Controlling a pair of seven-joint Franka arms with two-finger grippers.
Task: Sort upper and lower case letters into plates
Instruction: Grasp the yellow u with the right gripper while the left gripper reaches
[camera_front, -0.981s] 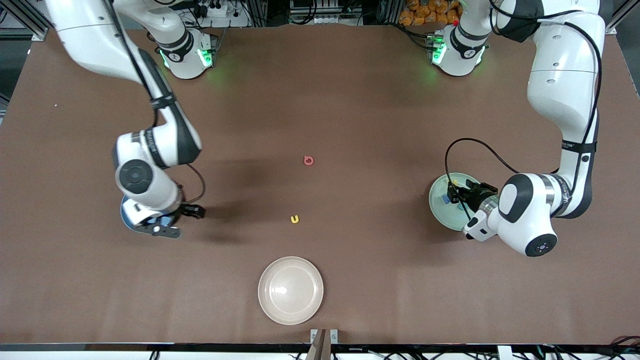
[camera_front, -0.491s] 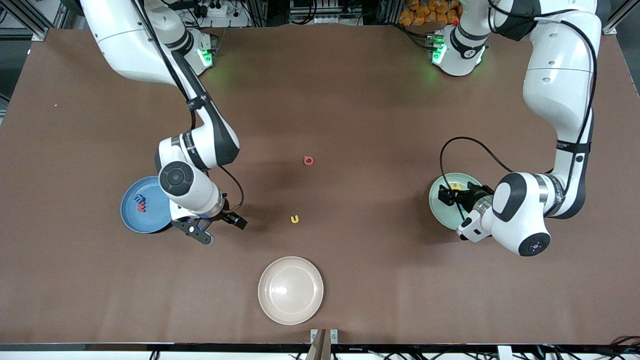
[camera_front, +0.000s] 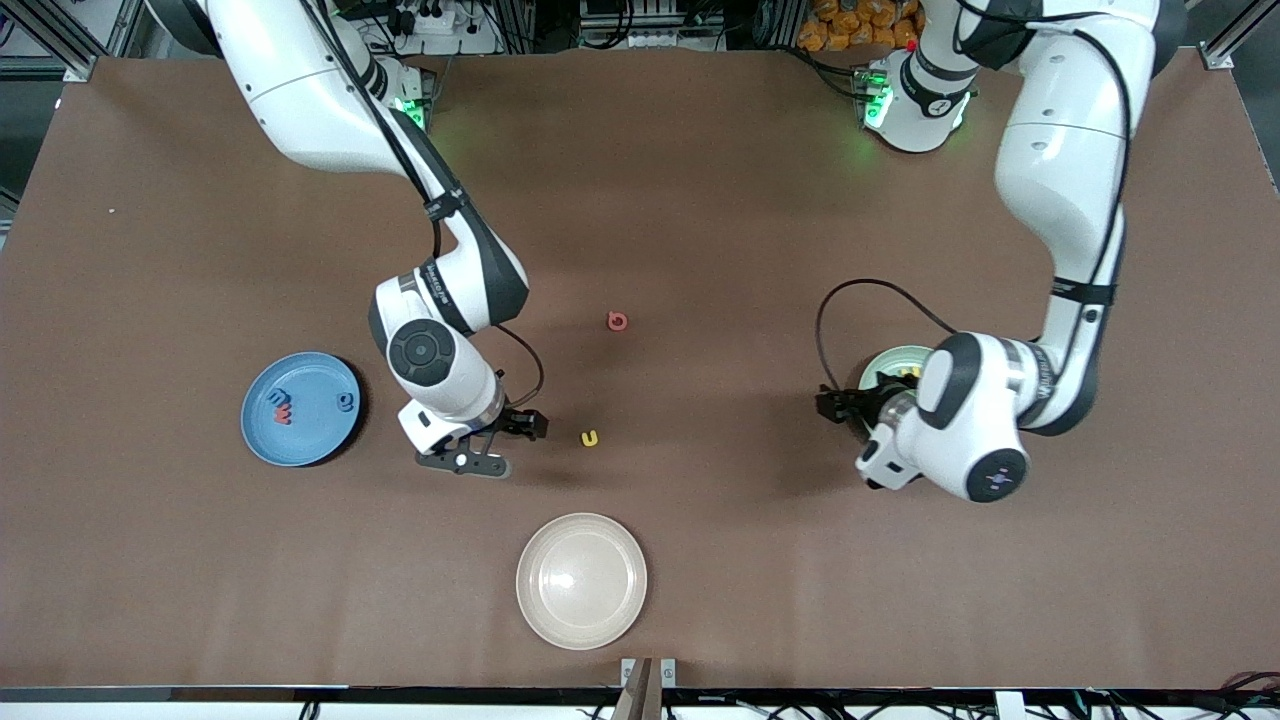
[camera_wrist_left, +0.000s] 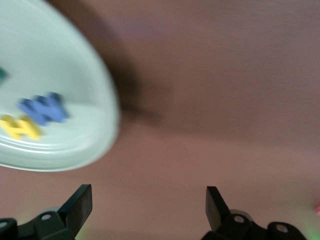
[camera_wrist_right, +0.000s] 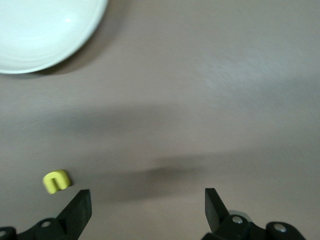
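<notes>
The sky blue plate (camera_front: 300, 440) toward the right arm's end holds a red letter (camera_front: 281, 408) and two blue letters (camera_front: 345, 402). A yellow letter (camera_front: 590, 438) (camera_wrist_right: 56, 181) and a pink letter (camera_front: 617, 321) lie on the bare table. My right gripper (camera_front: 505, 442) (camera_wrist_right: 148, 205) is open and empty over the table, between the blue plate and the yellow letter. The mint plate (camera_front: 885, 360) (camera_wrist_left: 60, 60), partly hidden under the left arm, holds a blue letter (camera_wrist_left: 44, 109), a yellow letter (camera_wrist_left: 20, 127) and a teal one (camera_wrist_left: 2, 75). My left gripper (camera_front: 835, 405) (camera_wrist_left: 149, 205) is open and empty over the table beside that plate.
A cream-white plate (camera_front: 581, 581) (camera_wrist_right: 45, 30) sits nearer the front camera than the yellow letter, with nothing in it. The brown tabletop (camera_front: 700, 200) runs wide toward the arm bases.
My right arm swung from over the blue plate toward the yellow letter. My left gripper opened over the mint plate, then drew off it toward the table's middle.
</notes>
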